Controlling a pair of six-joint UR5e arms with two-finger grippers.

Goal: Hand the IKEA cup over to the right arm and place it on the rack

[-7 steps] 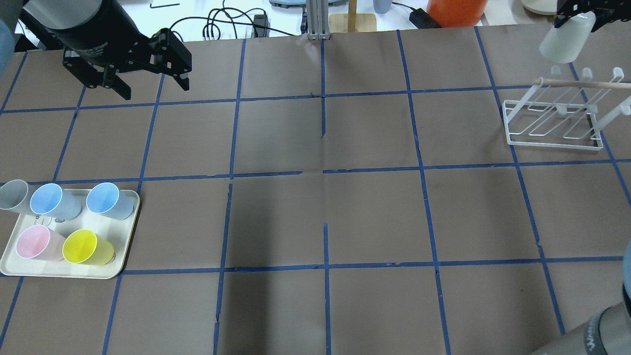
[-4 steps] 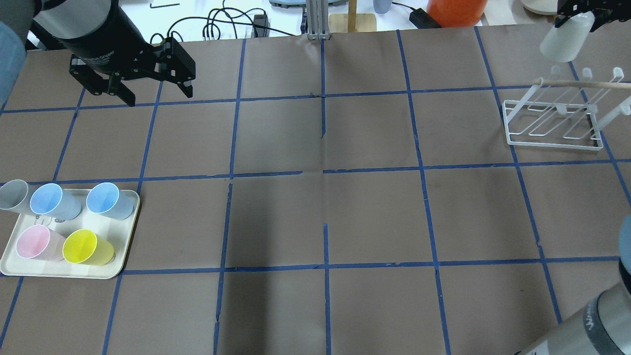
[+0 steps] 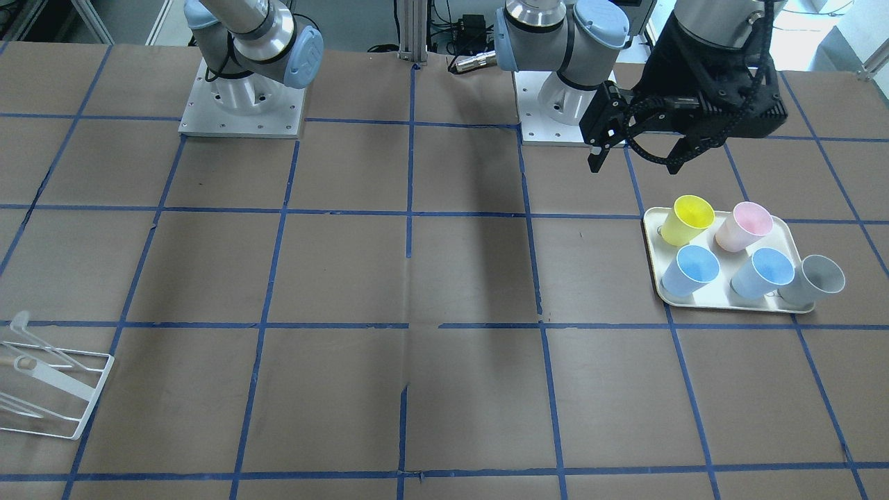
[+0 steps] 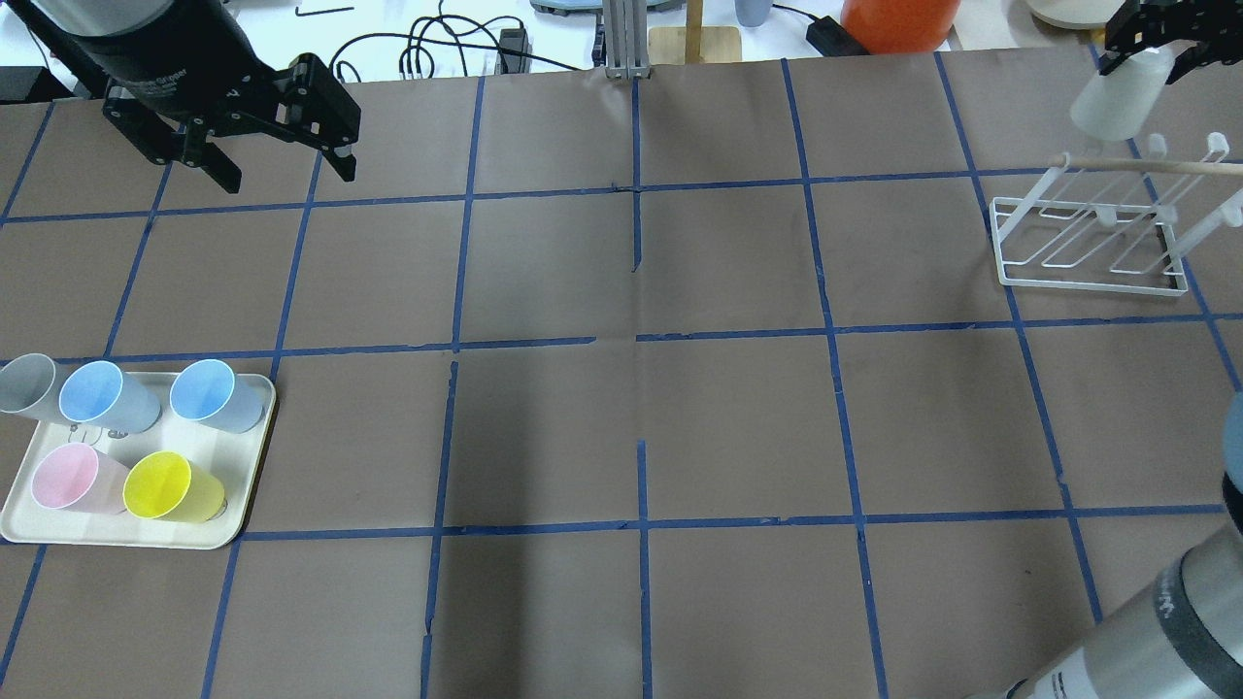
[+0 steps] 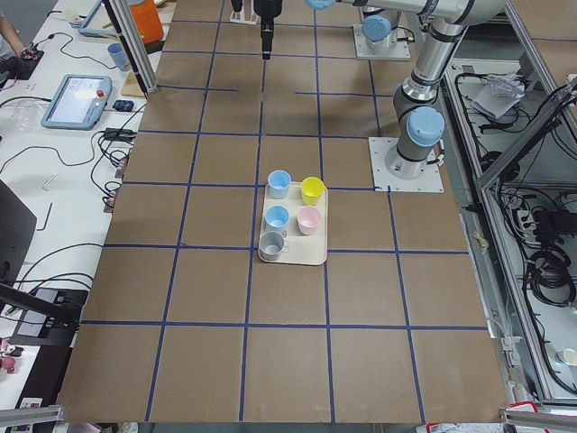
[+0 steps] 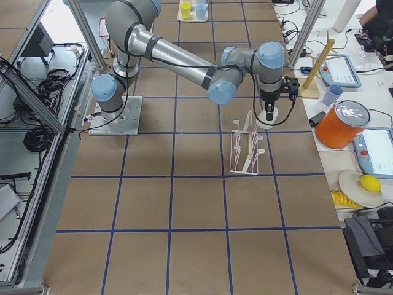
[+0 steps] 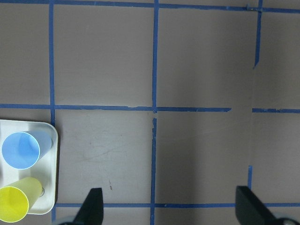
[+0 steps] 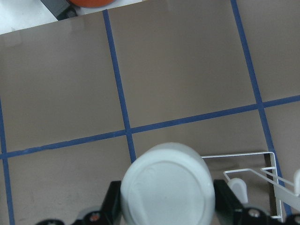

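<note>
The IKEA cup (image 4: 1115, 97) is pale off-white and held upside down, with its closed base facing the right wrist camera (image 8: 168, 187). My right gripper (image 4: 1153, 50) is shut on it at the table's far right corner. The cup hangs just beyond the far side of the white wire rack (image 4: 1088, 284), close to its prong tips. The rack also shows in the front-facing view (image 3: 90, 396), the right-side view (image 6: 245, 150) and the right wrist view (image 8: 262, 154). My left gripper (image 4: 288, 175) is open and empty at the far left, seen also in the left wrist view (image 7: 171, 211).
A cream tray (image 4: 254, 456) at the near left holds a grey cup (image 4: 24, 383), two blue cups, a pale pink cup (image 4: 63, 476) and a yellow cup (image 4: 170, 485). An orange container (image 4: 898, 21), cables and a wooden stand lie beyond the far edge.
My right gripper has carried the cup slightly right and down toward the rack. My left gripper has drifted a little to the left and stays open.
</note>
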